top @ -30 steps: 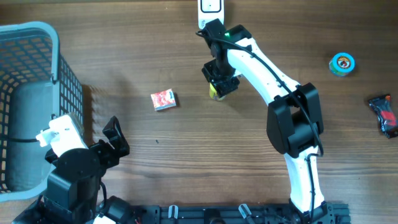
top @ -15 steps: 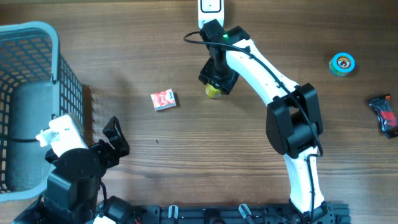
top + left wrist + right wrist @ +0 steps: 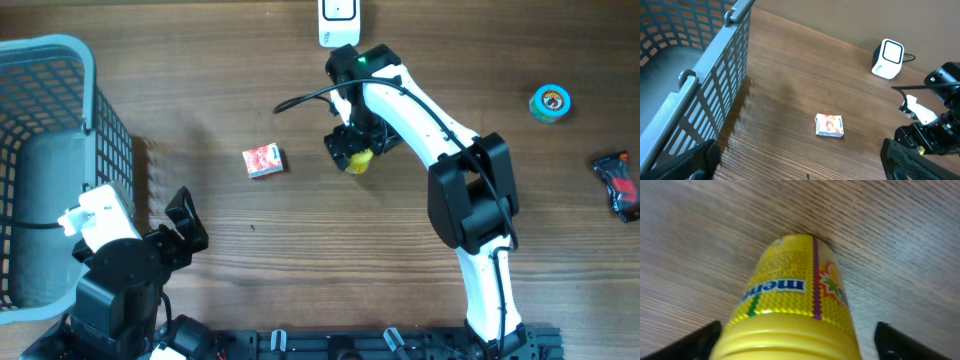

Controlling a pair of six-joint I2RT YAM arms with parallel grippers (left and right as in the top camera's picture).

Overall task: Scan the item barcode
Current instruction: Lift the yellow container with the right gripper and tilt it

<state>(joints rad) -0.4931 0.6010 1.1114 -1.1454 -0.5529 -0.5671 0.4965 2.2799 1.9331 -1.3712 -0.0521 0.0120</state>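
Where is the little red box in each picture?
Overhead: the red box lies left of centre, between the basket and the yellow bottle.
Left wrist: the red box lies just below centre.
Right wrist: not in it; the yellow bottle fills the view.
Landmark: the white scanner stands beyond the box in the overhead and left wrist views.

**Mock shop checkout on a robot bench**

A white barcode scanner (image 3: 338, 20) stands just beyond the right pincer (image 3: 350, 152) on a wood-grain table (image 3: 300, 260). A blue shopping basket (image 3: 75, 45) sits far to its left. Small goods lie either side: a packet (image 3: 264, 160) and a tin (image 3: 551, 102).
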